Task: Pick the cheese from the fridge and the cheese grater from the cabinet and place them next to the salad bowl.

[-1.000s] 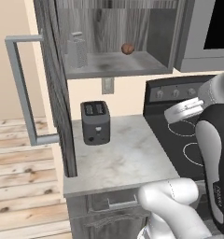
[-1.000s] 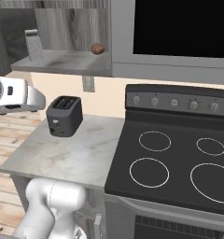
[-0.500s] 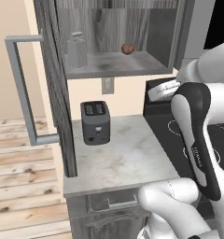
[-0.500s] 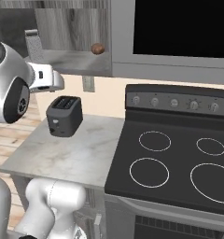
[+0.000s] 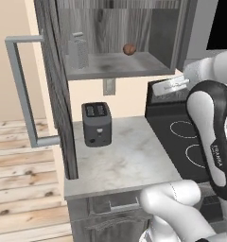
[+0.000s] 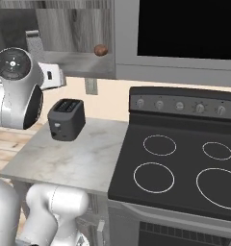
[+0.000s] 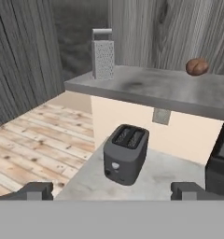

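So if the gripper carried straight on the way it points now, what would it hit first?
Probably the toaster: the open gripper aims slightly downward at it, with nothing between. The cheese grater stands higher, on the cabinet shelf, above that line. Depth is uncertain.

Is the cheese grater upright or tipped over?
Upright: the cheese grater stands on the cabinet shelf, handle on top.

The pale marble counter (image 5: 125, 160) carries a dark two-slot toaster (image 5: 96, 124). Above the toaster, the grey cabinet shelf (image 5: 120, 66) holds a silver box grater (image 5: 78, 51) and, well apart, a small brown round thing (image 5: 129, 49).
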You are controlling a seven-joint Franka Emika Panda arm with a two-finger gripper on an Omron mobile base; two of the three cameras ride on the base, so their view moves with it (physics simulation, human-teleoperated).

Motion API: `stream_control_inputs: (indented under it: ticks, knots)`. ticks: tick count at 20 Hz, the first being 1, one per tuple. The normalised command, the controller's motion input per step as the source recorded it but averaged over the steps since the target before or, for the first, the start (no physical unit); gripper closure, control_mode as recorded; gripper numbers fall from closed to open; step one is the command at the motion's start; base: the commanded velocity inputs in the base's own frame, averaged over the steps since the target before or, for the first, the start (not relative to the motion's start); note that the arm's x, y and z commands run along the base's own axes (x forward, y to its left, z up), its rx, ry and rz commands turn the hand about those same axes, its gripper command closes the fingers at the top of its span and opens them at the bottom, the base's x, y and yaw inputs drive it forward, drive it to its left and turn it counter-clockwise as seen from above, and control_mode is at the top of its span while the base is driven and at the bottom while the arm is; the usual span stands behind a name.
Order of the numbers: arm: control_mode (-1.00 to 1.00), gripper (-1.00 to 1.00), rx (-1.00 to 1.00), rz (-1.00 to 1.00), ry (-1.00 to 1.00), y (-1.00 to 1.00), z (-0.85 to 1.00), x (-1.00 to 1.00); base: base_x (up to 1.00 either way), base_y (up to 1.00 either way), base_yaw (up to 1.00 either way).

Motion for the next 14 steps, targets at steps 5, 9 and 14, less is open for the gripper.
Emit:
stream_control_inputs:
  ticks: [5, 9, 14]
  knots:
    - [-1.0, -1.0, 0.07, 0.17, -0.04, 0.0, 0.49, 0.0, 0.0, 0.0, 0.0]
    - [-1.0, -1.0, 0.01, 0.07, -0.01, 0.03, 0.13, 0.27, 0.0, 0.0, 0.0]
    - [-1.0, -1.0, -0.01, 0.0, 0.13, 0.54, 0.24, 0.54, 0.0, 0.0, 0.0]
